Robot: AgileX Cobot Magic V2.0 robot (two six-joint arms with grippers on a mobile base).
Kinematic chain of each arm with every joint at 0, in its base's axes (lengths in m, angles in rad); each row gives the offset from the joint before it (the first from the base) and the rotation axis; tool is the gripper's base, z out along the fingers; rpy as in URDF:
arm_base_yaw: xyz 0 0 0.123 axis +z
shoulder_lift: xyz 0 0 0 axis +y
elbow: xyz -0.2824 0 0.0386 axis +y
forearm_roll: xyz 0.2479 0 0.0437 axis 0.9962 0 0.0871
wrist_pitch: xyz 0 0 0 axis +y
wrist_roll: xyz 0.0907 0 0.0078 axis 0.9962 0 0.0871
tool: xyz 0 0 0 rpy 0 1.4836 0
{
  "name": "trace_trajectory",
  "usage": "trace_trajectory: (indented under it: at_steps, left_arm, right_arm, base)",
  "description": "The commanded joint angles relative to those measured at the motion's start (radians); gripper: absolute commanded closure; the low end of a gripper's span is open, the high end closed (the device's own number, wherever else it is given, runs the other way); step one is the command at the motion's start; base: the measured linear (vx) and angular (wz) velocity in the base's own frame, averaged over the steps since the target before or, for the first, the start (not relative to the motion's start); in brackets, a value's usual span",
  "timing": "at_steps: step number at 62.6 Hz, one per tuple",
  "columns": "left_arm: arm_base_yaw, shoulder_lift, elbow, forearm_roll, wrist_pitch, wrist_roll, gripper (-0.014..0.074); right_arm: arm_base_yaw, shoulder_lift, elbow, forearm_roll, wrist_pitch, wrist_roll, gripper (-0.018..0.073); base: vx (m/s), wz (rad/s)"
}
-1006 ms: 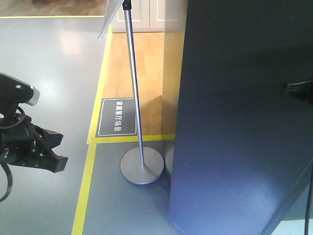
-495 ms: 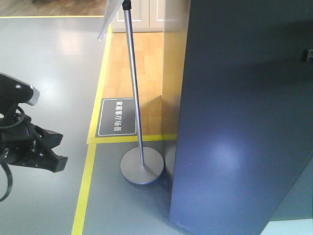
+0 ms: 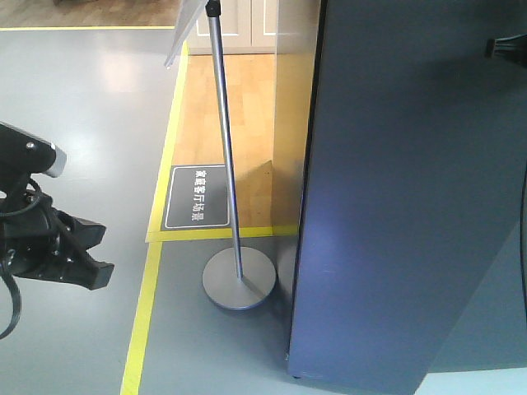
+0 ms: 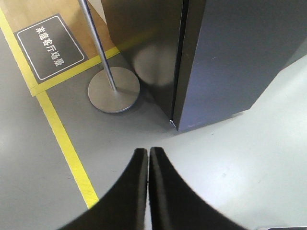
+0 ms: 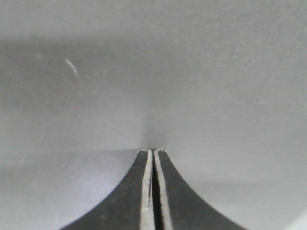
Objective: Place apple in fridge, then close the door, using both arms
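Right gripper (image 5: 153, 152), fingers together, presses its tips on the door (image 3: 395, 214), which I judge nearly shut against the fridge (image 4: 144, 43). Left gripper (image 4: 147, 153) hangs closed, empty. Apple unseen, presumably inside.

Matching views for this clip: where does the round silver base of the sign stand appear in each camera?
Exterior front: round silver stand base on grey floor, lower centre, left of the dark grey fridge door.
Left wrist: upper left, beyond the shut left gripper.
Right wrist: not in view; only a grey surface.
Shared landmark: yellow floor tape.
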Motion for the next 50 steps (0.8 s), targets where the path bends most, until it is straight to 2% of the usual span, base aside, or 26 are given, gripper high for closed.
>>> trace_trajectory:
  at_steps: [1,16,29,50]
  left_arm:
    - [0.002,-0.025,-0.027,-0.014,-0.053,0.0,0.0603]
    - [0.002,-0.025,-0.027,-0.014,-0.053,0.0,0.0603]
    - [0.002,-0.025,-0.027,-0.014,-0.052,0.0,0.0603]
    - [0.002,-0.025,-0.027,-0.014,-0.051,0.0,0.0603]
  right_arm:
    - [-0.006,0.033,-0.101,-0.014,-0.169,-0.007,0.0563]
    - [-0.006,0.149,-0.201,-0.007,-0.221,-0.005,0.0563]
    - [-0.006,0.174,-0.214,0.027,-0.216,-0.003,0.0563]
    - [-0.006,0.093,-0.178,0.066,-0.056,-0.014,0.0563]
  base:
    - [0.0,0.0]
    - [0.0,0.0]
    - [0.0,0.0]
    - [0.0,0.0]
